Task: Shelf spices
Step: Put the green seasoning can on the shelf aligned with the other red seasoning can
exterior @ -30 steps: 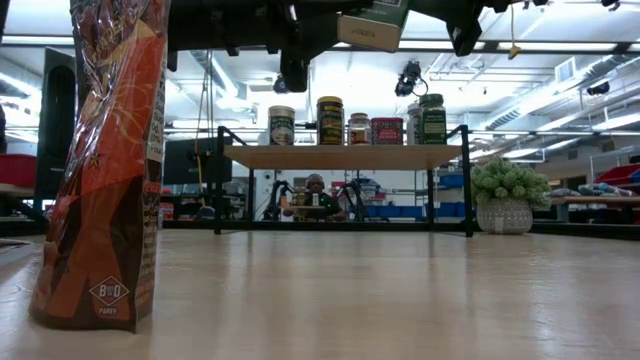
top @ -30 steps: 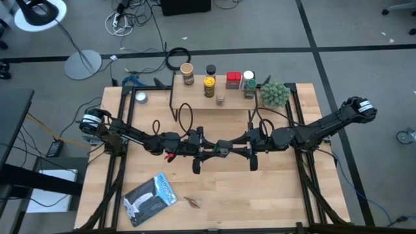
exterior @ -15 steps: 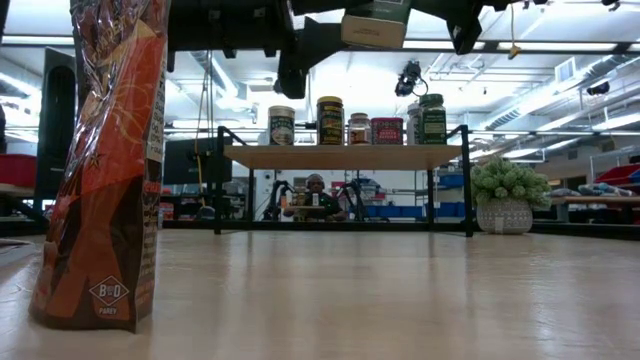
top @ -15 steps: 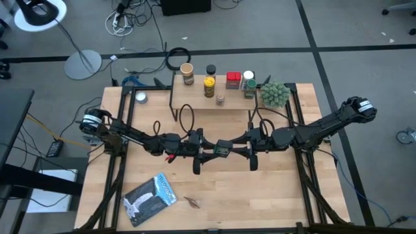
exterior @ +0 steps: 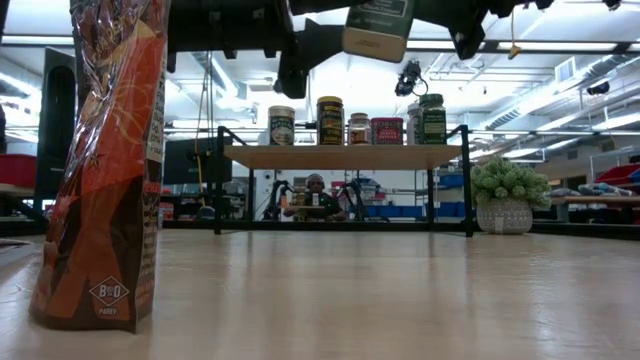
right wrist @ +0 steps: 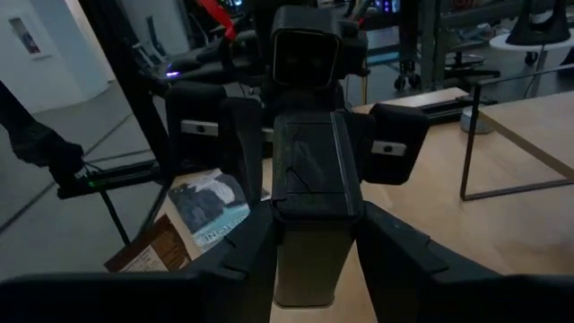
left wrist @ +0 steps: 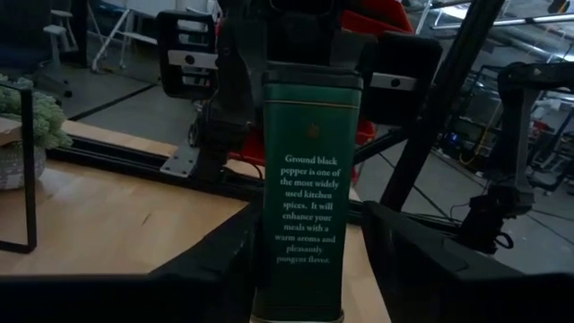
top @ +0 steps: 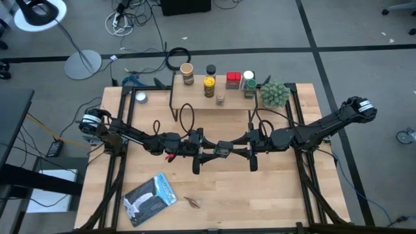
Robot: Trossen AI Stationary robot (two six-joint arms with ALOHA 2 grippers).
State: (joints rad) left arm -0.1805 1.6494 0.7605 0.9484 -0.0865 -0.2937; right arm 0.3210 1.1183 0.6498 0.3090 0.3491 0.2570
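The wooden table (top: 273, 195) stands in an open workshop, with the shelf (top: 214, 99) at its far edge. Seven spice containers stand on the shelf. In front of the shelf, above mid-table, a green tin (left wrist: 303, 193) is pinched at one end by the right gripper, with the left gripper (top: 207, 152) open around the other. Risk: if the right gripper releases, the tin may twist loose and drop

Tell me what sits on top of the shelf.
The shelf carries about seven jars and tins. One green tin is not there: only the right end effector holds it in mid-air. Labels cannot be read from above.
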